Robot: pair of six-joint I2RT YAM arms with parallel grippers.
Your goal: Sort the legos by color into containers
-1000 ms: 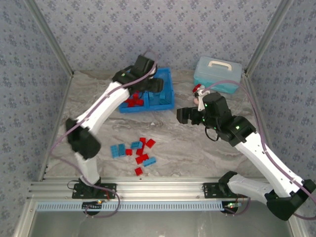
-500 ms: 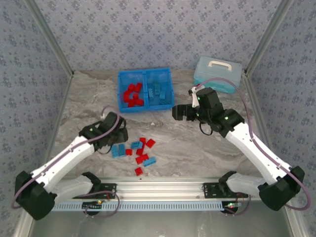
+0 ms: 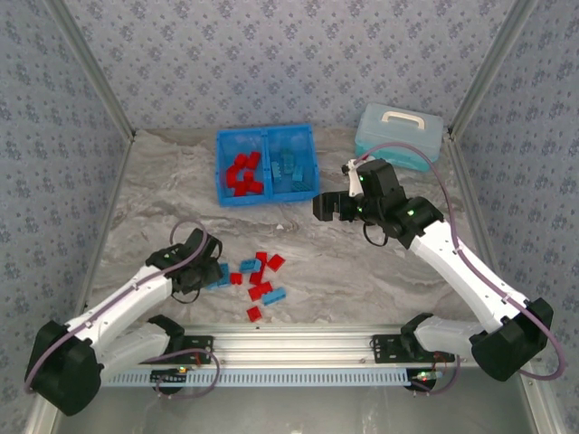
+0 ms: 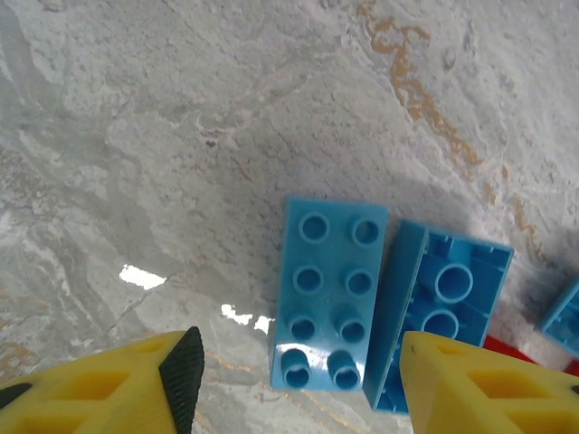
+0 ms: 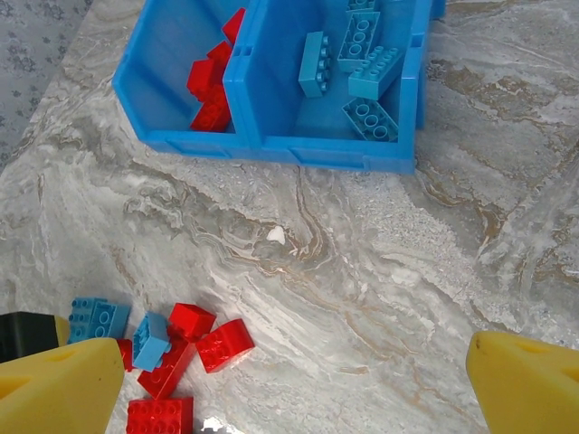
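Bright, even light — sharp focus, small glare on the table [image 4: 145, 276]

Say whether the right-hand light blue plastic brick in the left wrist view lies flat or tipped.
Tipped: the light blue plastic brick shows its hollow underside, beside a studs-up brick.

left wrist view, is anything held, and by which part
Nothing is held: the left gripper stands open over a light blue studded plastic brick.

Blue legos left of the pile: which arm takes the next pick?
Left. The left gripper, open, hangs right over a studs-up blue lego. The right gripper, open, hovers near the tray, away from the pile.
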